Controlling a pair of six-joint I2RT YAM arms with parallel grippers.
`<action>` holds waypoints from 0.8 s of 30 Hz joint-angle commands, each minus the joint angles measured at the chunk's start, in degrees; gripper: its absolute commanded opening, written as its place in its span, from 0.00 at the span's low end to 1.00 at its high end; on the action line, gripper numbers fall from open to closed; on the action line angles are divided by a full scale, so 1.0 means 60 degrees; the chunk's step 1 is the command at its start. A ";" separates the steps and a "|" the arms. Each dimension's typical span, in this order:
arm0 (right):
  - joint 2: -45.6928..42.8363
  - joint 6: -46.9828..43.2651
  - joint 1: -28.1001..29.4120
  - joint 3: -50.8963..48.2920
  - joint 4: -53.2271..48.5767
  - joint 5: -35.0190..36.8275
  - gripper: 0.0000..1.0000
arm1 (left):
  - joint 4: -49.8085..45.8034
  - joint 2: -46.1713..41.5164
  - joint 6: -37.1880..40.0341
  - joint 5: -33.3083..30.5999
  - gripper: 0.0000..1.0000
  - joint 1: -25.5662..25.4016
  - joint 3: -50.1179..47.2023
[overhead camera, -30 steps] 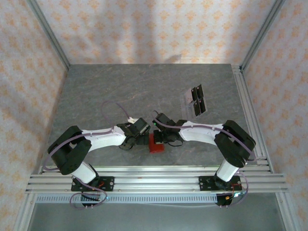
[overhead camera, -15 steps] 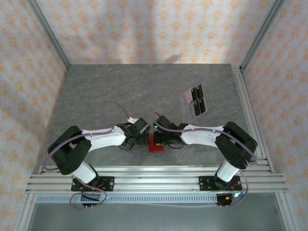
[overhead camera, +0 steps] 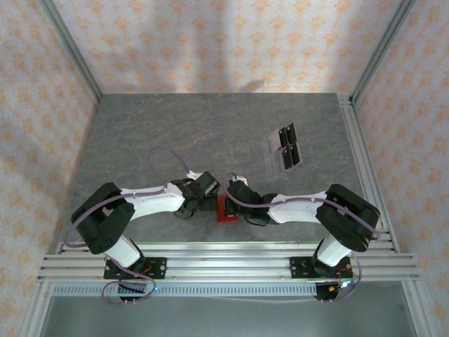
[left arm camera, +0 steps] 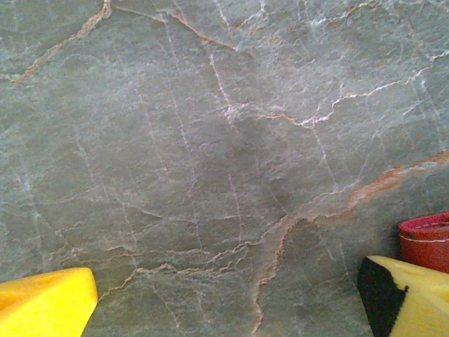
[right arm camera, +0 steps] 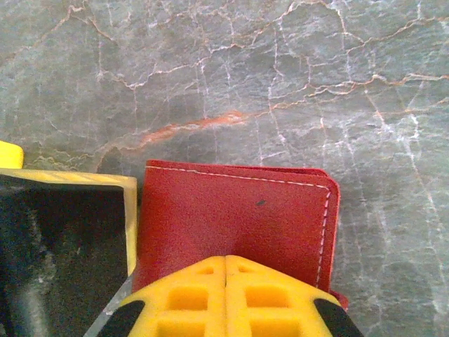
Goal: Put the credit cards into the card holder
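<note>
Fingers (right arm camera: 189,302) of our right gripper (right arm camera: 226,263) meet with no gap at the bottom of its wrist view, over the red card holder (right arm camera: 231,210). Our left gripper (left arm camera: 228,302) gapes wide on nothing, the card holder just beside its right fingertip. We see the credit cards (overhead camera: 286,149) close together, upper right of centre on the table (overhead camera: 154,133).
</note>
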 commanded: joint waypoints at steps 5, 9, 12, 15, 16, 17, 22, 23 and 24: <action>0.1822 -0.0016 0.0729 -0.0715 -0.3015 0.0097 0.00 | 0.0326 0.0583 -0.0240 -0.0094 0.98 -0.0028 0.0095; 0.2204 0.0140 0.1002 -0.0633 -0.3184 0.0252 0.00 | 0.0189 0.0563 -0.0152 -0.0183 0.99 -0.0029 0.0200; 0.1671 0.0273 0.0988 -0.0493 -0.3196 -0.0008 0.00 | 0.0061 0.0539 -0.0082 -0.0266 0.99 -0.0029 0.0246; 0.1056 0.0121 0.0989 0.0186 -0.3747 -0.0069 0.00 | 0.0033 0.0519 -0.0063 -0.0271 0.99 -0.0028 0.0249; 0.0898 0.0049 0.0964 0.0477 -0.3982 -0.0070 0.00 | 0.0035 0.0521 -0.0078 -0.0282 0.99 -0.0029 0.0247; 0.0762 -0.0028 0.0938 0.0748 -0.4186 -0.0061 0.00 | 0.0032 0.0523 -0.0078 -0.0278 0.99 -0.0029 0.0252; -0.0006 -0.0301 0.0587 0.1719 -0.4833 -0.0080 0.19 | 0.0036 0.0539 -0.0093 -0.0290 0.99 -0.0028 0.0270; -0.0154 -0.0348 0.0492 0.1872 -0.4947 -0.0100 0.24 | 0.0027 0.0539 -0.0079 -0.0298 0.99 -0.0029 0.0294; -0.0305 -0.0419 0.0380 0.2066 -0.5088 -0.0104 0.28 | 0.0017 0.0539 -0.0067 -0.0302 0.99 -0.0029 0.0308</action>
